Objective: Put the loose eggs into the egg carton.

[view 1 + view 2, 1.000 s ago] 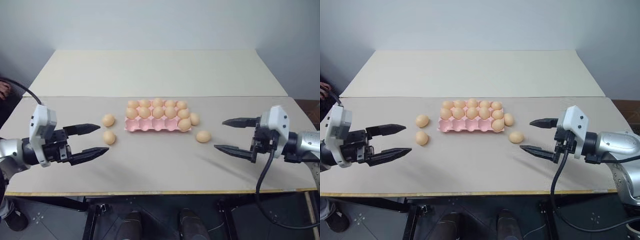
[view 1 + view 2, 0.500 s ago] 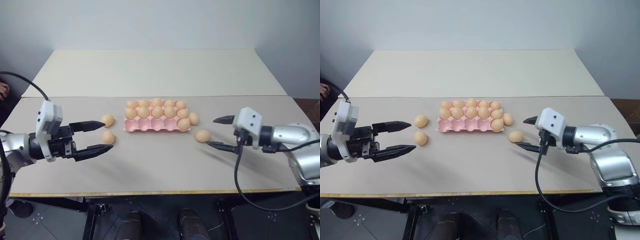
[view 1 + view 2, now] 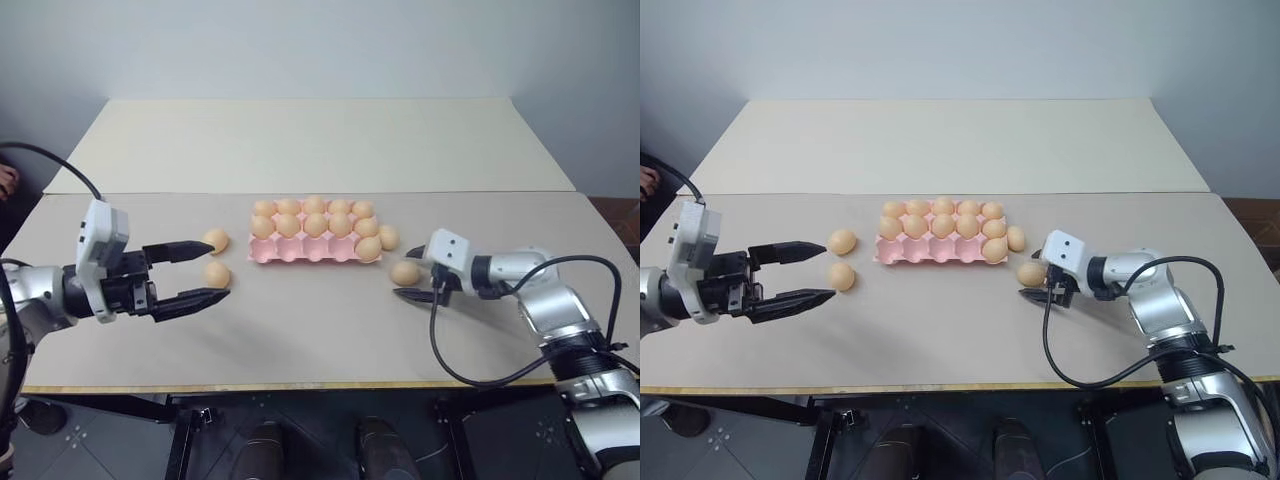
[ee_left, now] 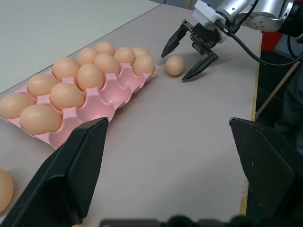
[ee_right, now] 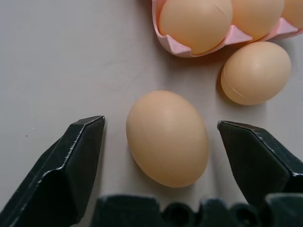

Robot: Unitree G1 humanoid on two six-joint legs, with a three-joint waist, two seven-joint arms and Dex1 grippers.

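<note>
- Pink egg carton [image 3: 315, 247] sits mid-table [image 3: 300, 340], long side across robot's view; back 2 rows full of tan eggs, front row mostly bare cups w/ one egg in the right-end cup [image 3: 368, 249].
- 4 loose eggs on the tabletop: 2 left of carton, 2 right of it.
- Left pair: one egg [image 3: 216, 240] near carton's left end, second egg [image 3: 217, 273] just in front of it, apart from each other.
- Right pair: one egg [image 3: 389, 237] touching or nearly touching carton's right end (can't tell which); other egg [image 3: 405, 272] further front-right, clear of carton.
- R gripper [image 3: 411, 275] low at table level, fingers spread wide, one each side of that front-right egg; right wrist view shows the egg [image 5: 167, 137] between both fingers [image 5: 75, 161] w/ visible gaps on each side, so not gripped.
- Same wrist view: the egg by the carton end [image 5: 255, 72] lies just beyond, next to carton's corner cup.
- L gripper [image 3: 200, 272] above table left of carton, fingers wide apart, nothing held; tips point toward the 2 left eggs, nearer egg sits just past them.
- Left wrist view looks along carton [image 4: 116, 92] to R gripper straddling its egg [image 4: 174, 65].
</note>
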